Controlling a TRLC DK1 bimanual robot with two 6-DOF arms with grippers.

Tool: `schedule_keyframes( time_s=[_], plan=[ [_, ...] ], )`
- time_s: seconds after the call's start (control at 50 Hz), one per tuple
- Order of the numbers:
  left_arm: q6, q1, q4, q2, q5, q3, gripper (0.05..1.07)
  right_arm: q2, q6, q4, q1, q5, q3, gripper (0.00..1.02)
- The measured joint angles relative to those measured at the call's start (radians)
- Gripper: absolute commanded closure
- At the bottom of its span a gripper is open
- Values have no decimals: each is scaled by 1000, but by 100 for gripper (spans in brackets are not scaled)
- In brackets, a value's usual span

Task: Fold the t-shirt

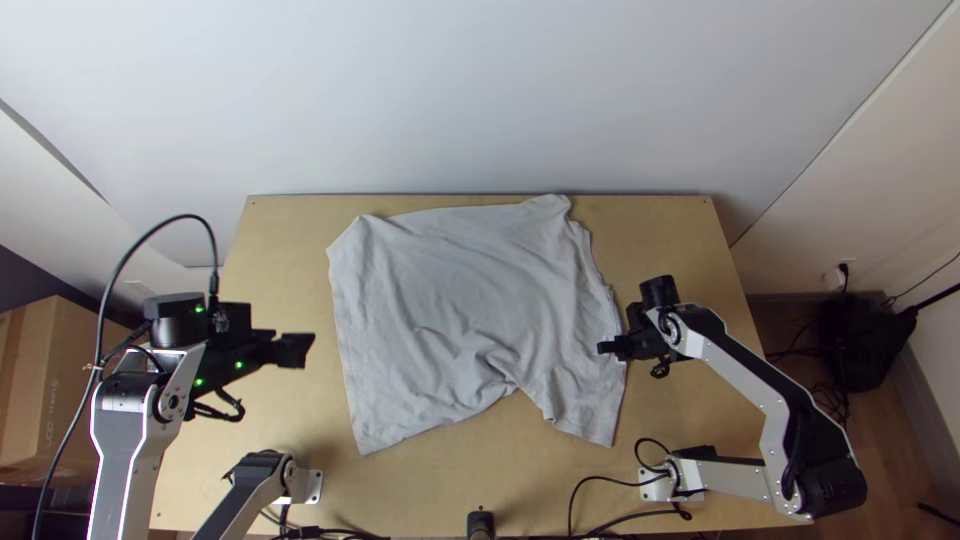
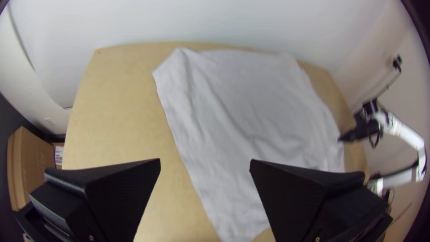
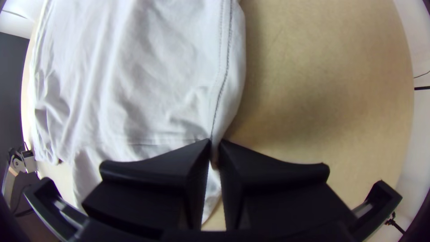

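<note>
The light grey t-shirt (image 1: 460, 300) lies spread on the table, its lower right part wrinkled and its near edge uneven. At its right edge my right gripper (image 1: 608, 348) is shut on the cloth. The right wrist view shows the right gripper (image 3: 215, 150) with a seamed edge of the t-shirt (image 3: 179, 80) pinched between its fingers. My left gripper (image 1: 300, 350) is over the table left of the t-shirt, apart from it. In the left wrist view the left gripper (image 2: 205, 163) stands open, nothing between its fingers, with the t-shirt (image 2: 233, 116) beyond.
The wooden table (image 1: 270, 250) has bare surface left and right of the cloth. Cables (image 1: 600, 480) run along the near edge. A cardboard box (image 1: 50, 390) stands at the far left, beside the table.
</note>
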State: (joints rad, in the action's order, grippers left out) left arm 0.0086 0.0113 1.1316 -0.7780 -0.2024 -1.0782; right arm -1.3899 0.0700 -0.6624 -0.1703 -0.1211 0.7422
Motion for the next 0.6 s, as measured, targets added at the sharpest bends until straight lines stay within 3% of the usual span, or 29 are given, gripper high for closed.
schedule_keyframes(
  time_s=[0.12,0.24,0.5,0.6],
  plan=[
    [104,-84,176,11,0,23,11,40,0,-1,0,0,-10,100],
    [127,-217,278,11,11,56,11,101,0,-5,0,-19,-10,100],
    [33,-508,205,-33,136,242,21,177,13,-45,1,-27,-4,100],
    [15,-556,161,-60,137,292,21,190,28,-66,1,-29,14,100]
  ],
)
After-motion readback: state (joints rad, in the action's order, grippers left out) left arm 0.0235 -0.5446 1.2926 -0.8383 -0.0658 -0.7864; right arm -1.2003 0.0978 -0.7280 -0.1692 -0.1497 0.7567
